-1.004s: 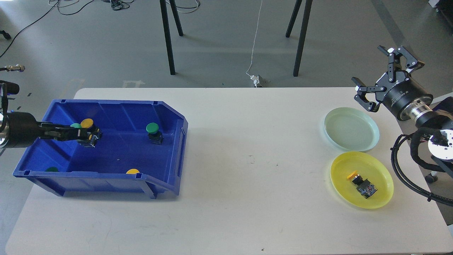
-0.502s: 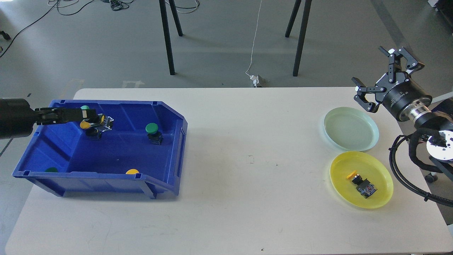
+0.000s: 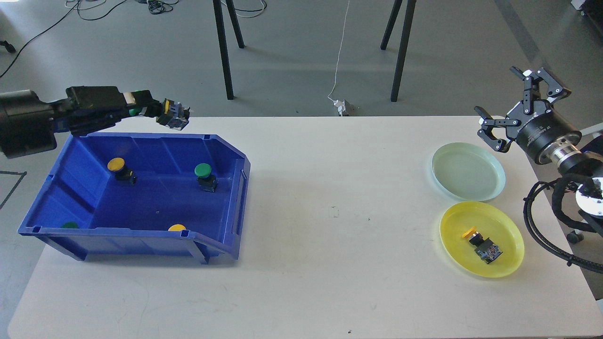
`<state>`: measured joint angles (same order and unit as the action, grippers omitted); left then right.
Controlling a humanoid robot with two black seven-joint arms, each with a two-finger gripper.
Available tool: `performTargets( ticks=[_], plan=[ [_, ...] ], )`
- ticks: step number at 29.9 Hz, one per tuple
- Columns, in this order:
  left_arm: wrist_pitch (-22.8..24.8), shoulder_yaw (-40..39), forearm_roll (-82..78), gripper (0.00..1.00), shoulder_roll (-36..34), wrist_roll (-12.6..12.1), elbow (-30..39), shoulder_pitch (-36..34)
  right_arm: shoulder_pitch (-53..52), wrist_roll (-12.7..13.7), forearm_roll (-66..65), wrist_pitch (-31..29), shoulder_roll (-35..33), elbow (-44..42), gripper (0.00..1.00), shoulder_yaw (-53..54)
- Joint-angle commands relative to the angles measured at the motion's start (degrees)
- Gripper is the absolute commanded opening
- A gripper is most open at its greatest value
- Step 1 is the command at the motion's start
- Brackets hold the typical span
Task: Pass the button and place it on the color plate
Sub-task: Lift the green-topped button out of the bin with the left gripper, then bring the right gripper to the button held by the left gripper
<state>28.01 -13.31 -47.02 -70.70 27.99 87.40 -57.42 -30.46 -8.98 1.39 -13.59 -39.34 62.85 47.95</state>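
Grey floor behind, with black stand legs (image 3: pixel 225 52) and a white cable (image 3: pixel 340 52) running down to a small plug block at the far edge of the white worktop (image 3: pixel 306 282). On the worktop's left side sits the blue bin (image 3: pixel 221 197), open-fronted toward the right. Inside it we count a yellow-capped button (image 3: pixel 118 168) near the back left, a green-capped button (image 3: pixel 205 176) near the back right, a second yellow cap (image 3: pixel 176 228) just showing behind the front wall, and a second green cap (image 3: pixel 69 225) at the front left corner. Our left end effector (image 3: pixel 162 112) is raised above the bin's back rim, arm reaching in from the left; its fingers are pinched on a held button (image 3: pixel 173 116), whose dark body with pale terminals sticks out past the fingertips to the right, over the bin's back edge and clear of the bin floor. A trace of green shows between the fingers; we cannot tell the cap's colour with certainty. On the worktop's right side lie two plates just beside each other: the pale green plate (image 3: pixel 490 162) farther back, nothing in it, and the yellow plate (image 3: pixel 511 230) nearer, carrying one yellow-capped plated button (image 3: pixel 481 243) lying on its side. Our right end effector (image 3: pixel 520 101) hovers beyond the green plate's far right rim, fingers spread wide and gripping nothing, well apart from the held button across the worktop.
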Motion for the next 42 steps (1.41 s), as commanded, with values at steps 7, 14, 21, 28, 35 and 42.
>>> performTargets(
  ticks=[7, 14, 21, 28, 35, 42],
  plan=[
    [-0.01, -0.4, 5.89, 0.08, 24.27, 0.01, -6.44, -1.73, 0.05, -0.77, -2.34, 0.4, 0.58, 1.92, 0.97, -0.22],
    [-1.81, -0.31, 6.07, 0.08, 33.16, 0.01, -9.7, 0.37, 1.89, -2.62, -10.7, 0.58, 1.02, 5.78, 0.97, -0.48],
    [-2.43, -1.81, 6.42, 0.08, 37.92, 0.01, -13.75, 2.05, 5.93, -5.07, -15.45, 0.49, 2.34, 17.73, 0.97, -1.8],
    [-2.69, -1.9, 6.51, 0.08, 39.59, 0.01, -13.75, 2.05, 8.93, -10.88, -15.89, 0.58, 1.46, 25.64, 0.97, -0.92],
    [-2.25, -1.9, 6.59, 0.08, 39.59, 0.01, -13.84, 2.05, 8.14, -11.32, -15.89, 0.49, 3.56, 28.11, 0.97, -4.08],
    [-1.9, -1.9, 6.59, 0.09, 39.59, 0.01, -13.84, 2.05, 7.08, -11.41, -16.07, 0.23, 7.35, 28.46, 0.97, -6.02]
  ],
)
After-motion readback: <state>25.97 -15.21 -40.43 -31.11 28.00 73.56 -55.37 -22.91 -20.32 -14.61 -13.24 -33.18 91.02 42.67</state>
